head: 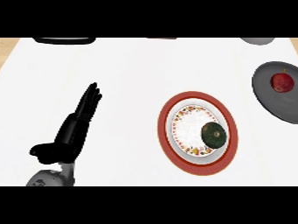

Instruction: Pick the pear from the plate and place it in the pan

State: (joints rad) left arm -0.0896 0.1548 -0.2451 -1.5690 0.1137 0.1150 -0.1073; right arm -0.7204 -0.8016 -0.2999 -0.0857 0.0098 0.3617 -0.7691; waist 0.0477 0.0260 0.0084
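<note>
Pear (213, 134): dark green and round from the head view, parked on the right side of the red-rimmed plate (164, 131), down toward its lower half. Off to the right and well apart, a grey dish (293, 105) cut off by the edge, red fruit (281, 82) sitting in it. Left hand (74, 131) way over on the left of the white counter (132, 70), fingers straight and pressed together, holding nothing, nowhere near the plate. Black thing (64, 40) at the top edge, can't tell what.
</note>
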